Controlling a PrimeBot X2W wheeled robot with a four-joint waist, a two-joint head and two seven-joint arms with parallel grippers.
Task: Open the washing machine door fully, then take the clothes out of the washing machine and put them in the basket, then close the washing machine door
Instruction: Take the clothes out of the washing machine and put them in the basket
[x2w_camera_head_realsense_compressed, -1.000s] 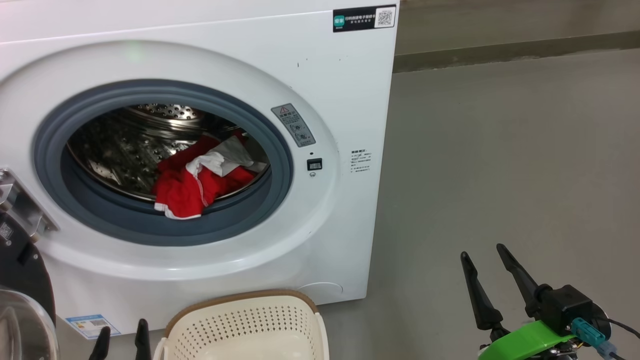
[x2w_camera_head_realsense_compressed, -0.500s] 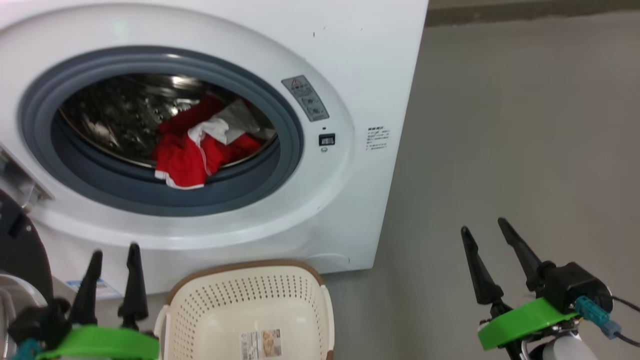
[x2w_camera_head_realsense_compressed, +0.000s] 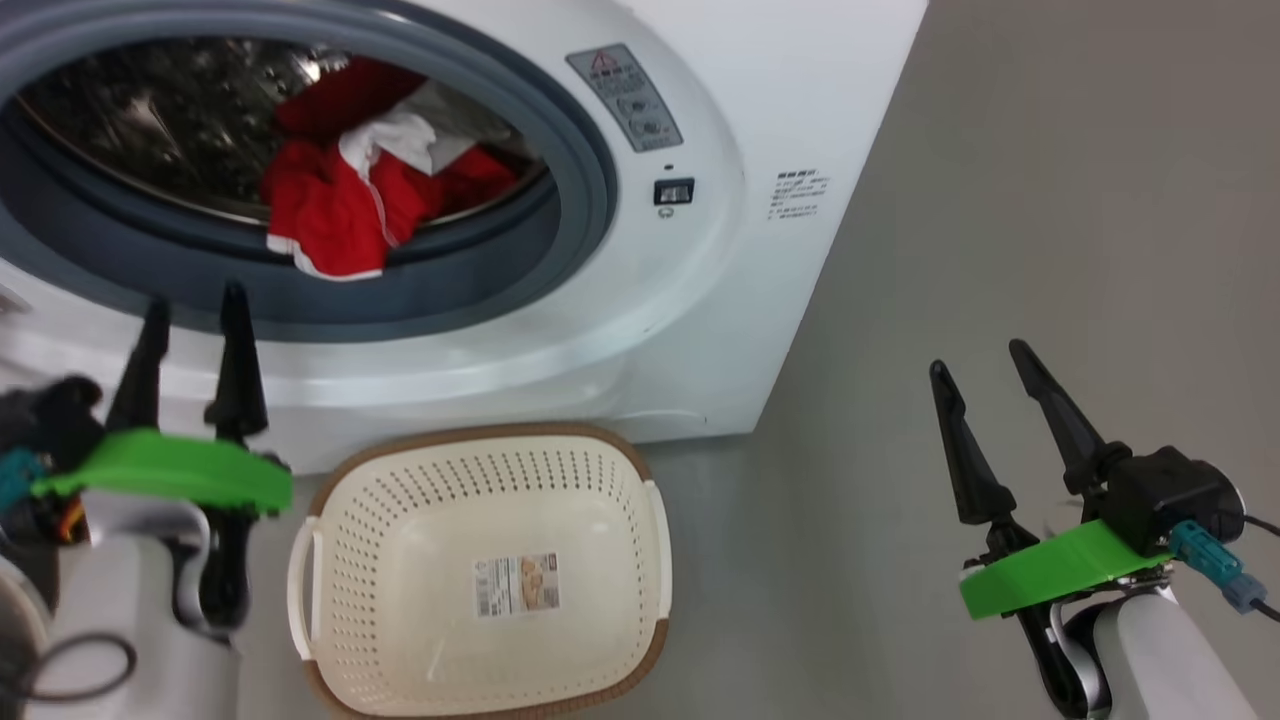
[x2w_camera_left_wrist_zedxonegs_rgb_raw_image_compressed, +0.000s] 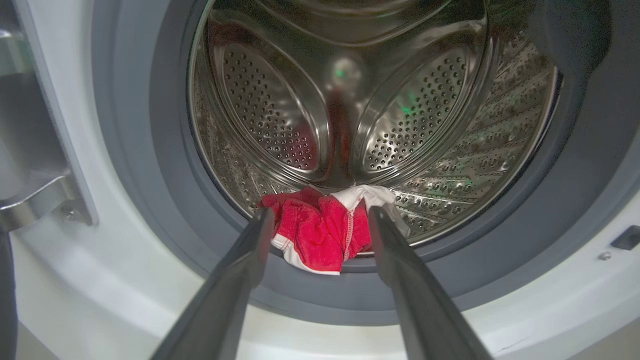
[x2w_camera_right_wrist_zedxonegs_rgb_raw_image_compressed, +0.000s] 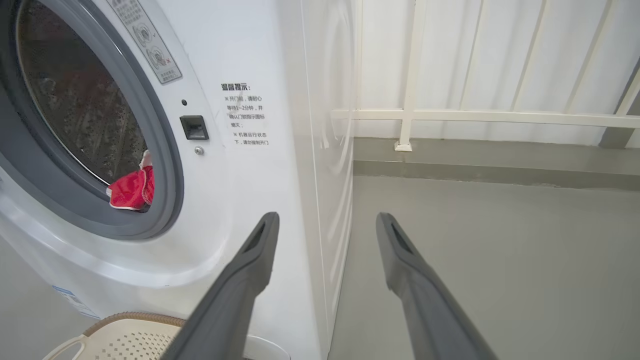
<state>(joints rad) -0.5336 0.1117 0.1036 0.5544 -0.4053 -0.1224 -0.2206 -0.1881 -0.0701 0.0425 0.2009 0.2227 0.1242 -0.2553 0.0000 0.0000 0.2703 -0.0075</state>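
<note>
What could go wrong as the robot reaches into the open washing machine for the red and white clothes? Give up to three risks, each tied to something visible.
1. The clothes drape out onto the grey rubber ring. The open left tool, aimed there, might pinch the ring along with the fabric.
2. The red and white pieces lie tangled, so pulling one may drag another out onto the floor beside the basket.

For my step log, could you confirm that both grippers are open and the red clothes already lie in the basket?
Not quite: the head view shows the clothes lying inside the washing machine, not in the basket. The left gripper and right gripper are indeed open.
</note>
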